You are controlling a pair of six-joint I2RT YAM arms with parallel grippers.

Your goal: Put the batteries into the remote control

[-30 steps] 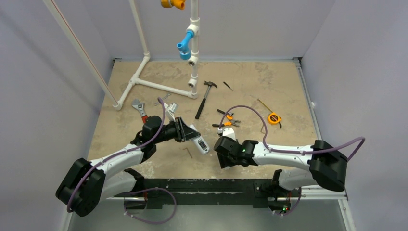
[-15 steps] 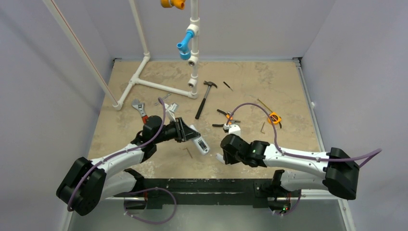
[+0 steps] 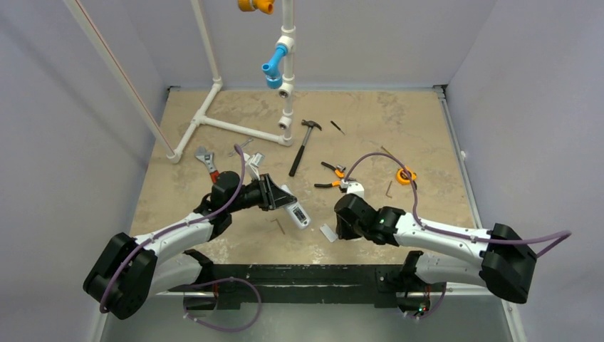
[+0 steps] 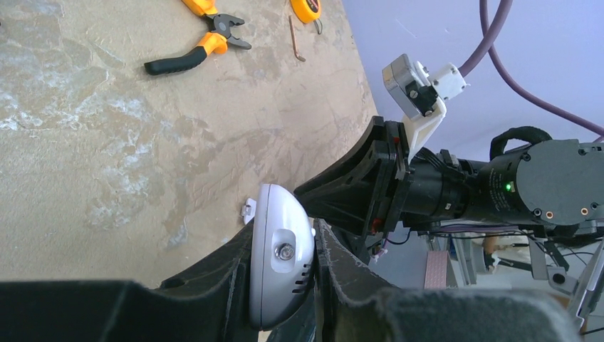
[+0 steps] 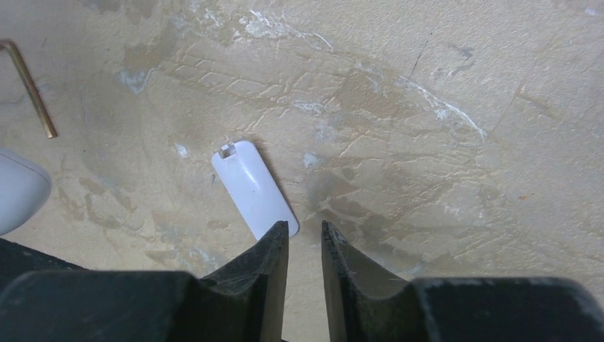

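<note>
**A:** Above the table (image 3: 399, 121), your left gripper (image 3: 273, 194) is clamped on the remote control (image 4: 283, 260). Which step is this?

**B:** Cover's off, I judge. The battery cover (image 5: 253, 187) lies flat just beside your right gripper (image 5: 305, 235), its fingers nearly together on nothing. Next you need the 2 batteries, but I can't spot them, so search first.

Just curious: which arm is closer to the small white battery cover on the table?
Right: right jaws sit just beside the battery cover; left jaws grip the remote control, farther left.
</note>
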